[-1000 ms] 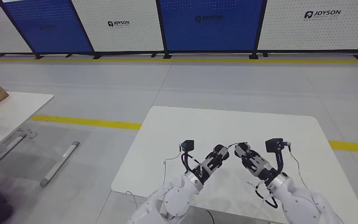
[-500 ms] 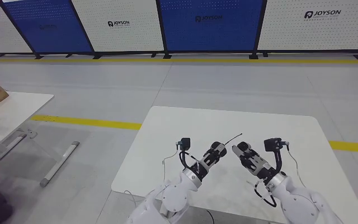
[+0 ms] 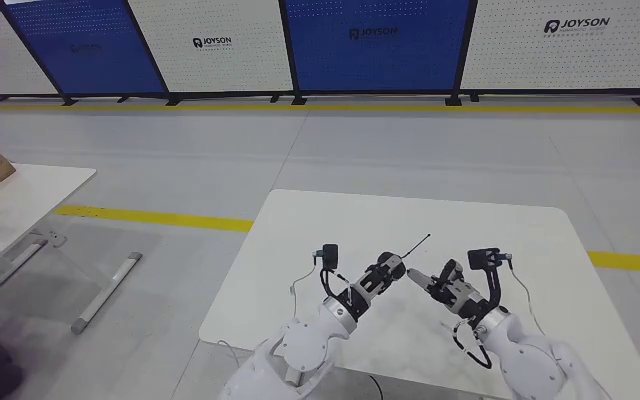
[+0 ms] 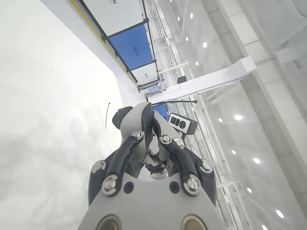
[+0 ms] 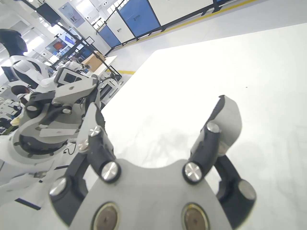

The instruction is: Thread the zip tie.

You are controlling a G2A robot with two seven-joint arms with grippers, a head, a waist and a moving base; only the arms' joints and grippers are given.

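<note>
Zip tie (image 3: 416, 246): a thin black strip just right of centre in the lower half of the top view, pinched by the left arm.

Along the top edge of that view runs a wall of blue and white panels (image 3: 378, 45). A yellow floor line (image 3: 150, 217) crosses the left middle of the frame. The white table (image 3: 330, 230) takes up the lower centre and lower right, and the corner of a second table (image 3: 40, 190) pokes in at the left edge.

Both arms come up from the bottom edge over the near part of the white table, angled towards each other. The left gripper (image 4: 149, 110) lies low in the top view, a little right of centre. Its jaws are clenched on one end of the tie. The right gripper (image 5: 160, 106) is just to the right of it, with its tips near the left one's but apart from them. Its jaws are spread wide and released, and bare tabletop shows through the gap in the right wrist view.

The tie sticks out almost straight from the left fingertips towards the upper right of the top view. Its free end is in the air above the table, clear of the right gripper. In the left wrist view that free end carries a small blocky head.
</note>
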